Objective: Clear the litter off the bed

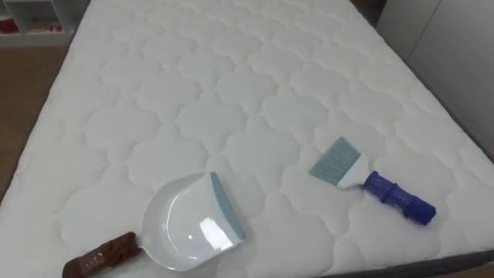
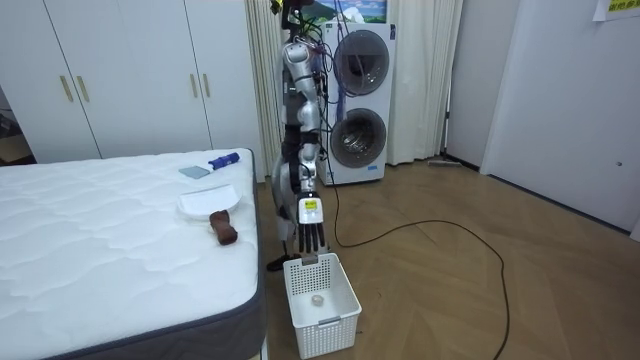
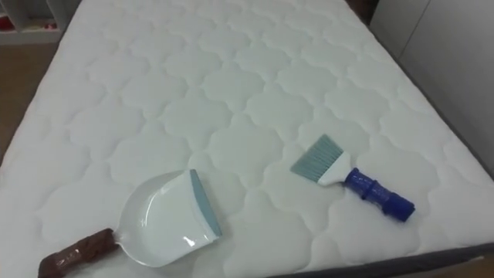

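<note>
A white dustpan (image 1: pixel 189 224) with a brown handle (image 1: pixel 100 256) and a grey-blue lip lies on the white quilted mattress (image 1: pixel 231 93), near its front edge on my left. To its right lies a small brush (image 1: pixel 374 181) with a blue handle and pale blue bristles that point to the far left. In the room view I stand at the bed's corner, facing it. My left hand (image 2: pixel 310 225) hangs at my side with straight fingers and holds nothing, above a white basket (image 2: pixel 340 300).
The white slatted basket stands on the wooden floor by my feet with a small pale ball (image 2: pixel 317 298) in it. A stacked washer and dryer (image 2: pixel 358 105) are behind me. White wardrobes (image 2: pixel 120 80) line the wall beyond the bed.
</note>
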`<state>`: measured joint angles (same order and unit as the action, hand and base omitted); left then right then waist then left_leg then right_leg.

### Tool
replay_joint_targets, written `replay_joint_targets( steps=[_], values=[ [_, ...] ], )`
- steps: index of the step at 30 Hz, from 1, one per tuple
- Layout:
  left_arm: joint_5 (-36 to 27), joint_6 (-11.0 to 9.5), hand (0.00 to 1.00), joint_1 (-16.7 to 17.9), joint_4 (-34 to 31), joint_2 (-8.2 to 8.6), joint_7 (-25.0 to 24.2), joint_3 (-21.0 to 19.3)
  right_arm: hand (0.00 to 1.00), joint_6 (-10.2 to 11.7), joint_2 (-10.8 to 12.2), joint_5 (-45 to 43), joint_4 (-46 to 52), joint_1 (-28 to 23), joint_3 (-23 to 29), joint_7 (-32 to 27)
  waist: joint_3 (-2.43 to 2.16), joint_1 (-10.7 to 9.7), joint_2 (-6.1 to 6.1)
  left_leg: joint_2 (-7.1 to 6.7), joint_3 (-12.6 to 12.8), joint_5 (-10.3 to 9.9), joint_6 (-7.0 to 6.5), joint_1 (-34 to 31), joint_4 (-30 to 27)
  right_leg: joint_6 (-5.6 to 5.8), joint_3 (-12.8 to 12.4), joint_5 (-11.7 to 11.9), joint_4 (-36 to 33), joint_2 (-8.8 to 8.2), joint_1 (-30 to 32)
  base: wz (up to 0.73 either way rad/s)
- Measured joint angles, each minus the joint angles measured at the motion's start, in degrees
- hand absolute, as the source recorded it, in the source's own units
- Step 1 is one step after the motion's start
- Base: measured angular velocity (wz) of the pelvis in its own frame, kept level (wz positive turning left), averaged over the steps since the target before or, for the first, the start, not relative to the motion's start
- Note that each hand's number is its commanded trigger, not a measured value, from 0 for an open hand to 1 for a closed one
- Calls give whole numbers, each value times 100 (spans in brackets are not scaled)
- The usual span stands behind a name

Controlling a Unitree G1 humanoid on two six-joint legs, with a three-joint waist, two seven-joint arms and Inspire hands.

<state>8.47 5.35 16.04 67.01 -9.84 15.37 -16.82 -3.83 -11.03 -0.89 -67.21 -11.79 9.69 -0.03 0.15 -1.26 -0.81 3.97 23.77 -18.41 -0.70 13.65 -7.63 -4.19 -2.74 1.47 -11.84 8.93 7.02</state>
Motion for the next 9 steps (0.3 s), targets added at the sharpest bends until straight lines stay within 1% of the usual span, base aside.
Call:
replay_joint_targets(
  steps=[1,2,3,4,5,6,9],
  values=[
    [0,41,0,-38,-1,6,-148,24,0,-7,28,-212,-21,3,0,35,-4,-4,-5,13,-3,-18,7,8,-8,-49,168,-45,-49,-34,6,0],
    [-4,62,0,-46,-5,8,-219,32,0,-16,41,-304,-26,9,-1,44,-4,-7,-5,14,-7,-27,17,18,-11,-68,235,-79,-96,-58,18,7],
    [-11,119,0,-100,-11,5,-341,137,0,-65,63,-483,-48,33,-8,59,-5,-51,-9,15,-63,-37,32,24,-15,-82,289,-104,-107,-57,22,0],
    [-16,184,0,-136,-12,5,-467,262,0,-119,80,-680,-154,83,-53,73,3,-68,-11,1,-129,-45,47,19,-16,-85,269,-106,-89,-37,26,0],
    [-21,211,0,-137,-11,7,-531,303,0,-142,93,-770,-205,126,-93,87,6,-70,-8,-28,-134,-48,53,18,-16,-87,251,-108,-80,-26,27,-5],
    [-32,246,0,-192,-8,8,-666,393,0,-191,129,-922,-214,167,-182,141,9,-70,3,-26,-129,-50,58,16,-14,-93,175,-115,-71,23,31,-7],
    [-266,330,0,-330,-1,10,-975,671,0,-206,175,-1068,-213,211,-280,275,4,-96,-2,-31,-77,-53,62,17,-10,-88,125,-113,-56,39,36,-6]
  ],
)
